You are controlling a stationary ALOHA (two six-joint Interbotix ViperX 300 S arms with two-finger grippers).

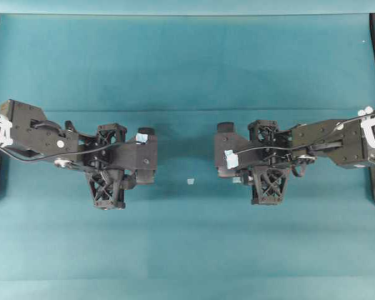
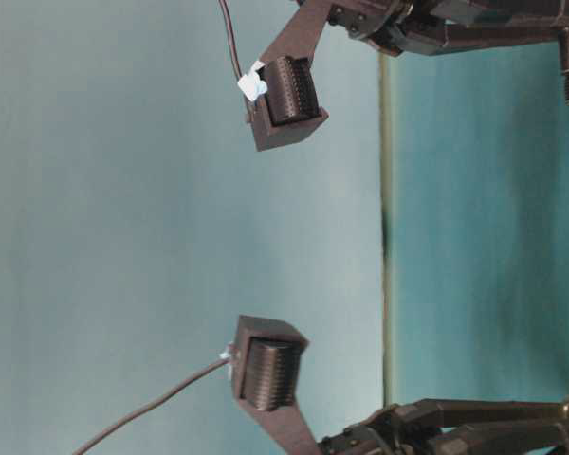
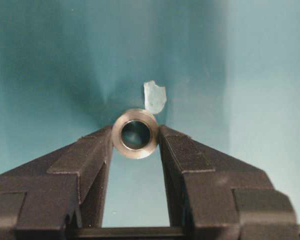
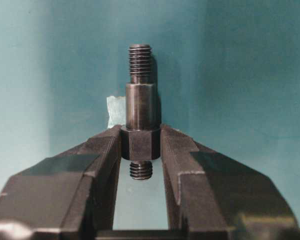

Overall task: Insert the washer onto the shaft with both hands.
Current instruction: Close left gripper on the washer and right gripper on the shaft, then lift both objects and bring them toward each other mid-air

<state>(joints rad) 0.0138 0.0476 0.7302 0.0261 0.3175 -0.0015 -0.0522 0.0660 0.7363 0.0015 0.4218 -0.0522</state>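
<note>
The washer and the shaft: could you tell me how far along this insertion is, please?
Done: both parts are picked up. The left gripper pinches the washer; the right gripper clamps the shaft at its collar. Left: the arms remain apart overhead, so alignment and insertion are still to do.

- Both arms are built of black housings with lattice-braced gripper frames.
- Left arm (image 1: 56, 140): white ties, pale blue tape.
- Right arm (image 1: 325, 140): thin black cable, blue tape.
</note>
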